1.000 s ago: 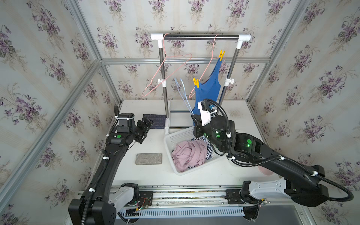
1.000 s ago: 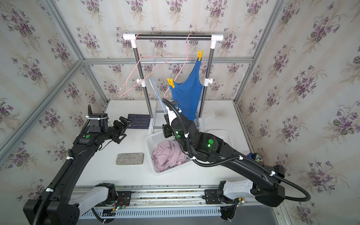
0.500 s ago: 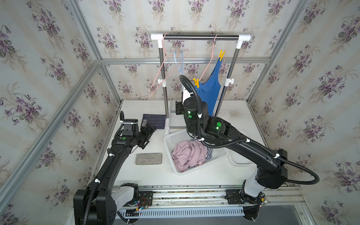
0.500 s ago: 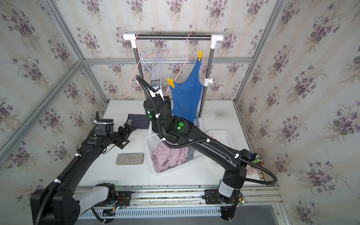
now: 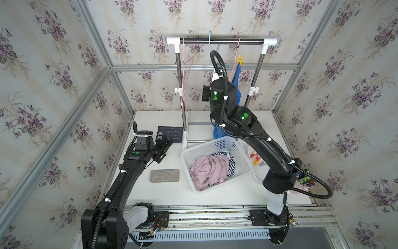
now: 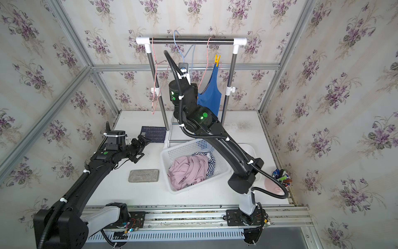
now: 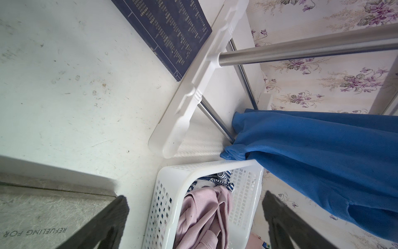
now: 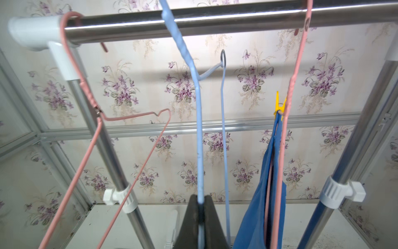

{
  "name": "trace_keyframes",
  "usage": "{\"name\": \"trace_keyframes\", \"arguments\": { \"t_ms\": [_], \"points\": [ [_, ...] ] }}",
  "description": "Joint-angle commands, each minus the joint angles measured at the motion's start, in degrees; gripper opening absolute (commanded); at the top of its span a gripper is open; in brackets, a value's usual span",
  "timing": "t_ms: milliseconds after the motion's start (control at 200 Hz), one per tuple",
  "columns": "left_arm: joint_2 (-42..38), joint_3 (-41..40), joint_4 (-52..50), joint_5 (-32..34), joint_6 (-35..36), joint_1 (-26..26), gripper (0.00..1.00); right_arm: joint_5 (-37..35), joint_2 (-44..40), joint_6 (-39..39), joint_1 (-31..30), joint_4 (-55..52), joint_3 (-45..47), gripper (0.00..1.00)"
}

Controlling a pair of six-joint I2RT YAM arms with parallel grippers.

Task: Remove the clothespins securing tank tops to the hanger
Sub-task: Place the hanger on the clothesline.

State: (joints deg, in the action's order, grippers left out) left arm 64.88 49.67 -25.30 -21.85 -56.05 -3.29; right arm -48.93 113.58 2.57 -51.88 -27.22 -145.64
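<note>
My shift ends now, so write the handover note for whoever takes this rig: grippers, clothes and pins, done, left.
Left gripper: open, empty, low over the table.
Right gripper: shut on the light blue hanger, not yet hooked on the rail.
Done: pink top and striped top lie in the basket; loose clothespins in the white tray.
To do: blue tank top hangs on the pink hanger, a yellow clothespin at its upper strap. Remove it.

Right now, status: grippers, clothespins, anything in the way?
Left gripper open, low. Right gripper shut on blue hanger. Yellow clothespin pins blue tank top to pink hanger; wire runs right beside it.
</note>
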Motion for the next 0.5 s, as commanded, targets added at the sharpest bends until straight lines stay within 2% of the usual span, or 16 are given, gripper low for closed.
{"name": "trace_keyframes", "arguments": {
  "t_ms": [0,110,255,495],
  "points": [
    [-0.4,0.5,2.4,0.8,2.8,-1.5,0.99,5.3,6.8,-1.6,2.4,-6.0,-12.6,0.00],
    [-0.7,3.7,0.1,6.2,7.5,-6.2,0.99,8.0,13.6,-1.7,5.2,-8.9,-25.3,0.00],
    [-0.5,6.9,-2.8,14.5,10.2,-12.4,0.99,15.3,14.1,4.4,9.1,-11.9,-24.5,0.00],
    [1.6,9.5,-3.2,20.4,11.0,-20.2,0.99,22.7,15.7,9.2,11.7,-16.2,-24.6,0.00]
  ]
}}
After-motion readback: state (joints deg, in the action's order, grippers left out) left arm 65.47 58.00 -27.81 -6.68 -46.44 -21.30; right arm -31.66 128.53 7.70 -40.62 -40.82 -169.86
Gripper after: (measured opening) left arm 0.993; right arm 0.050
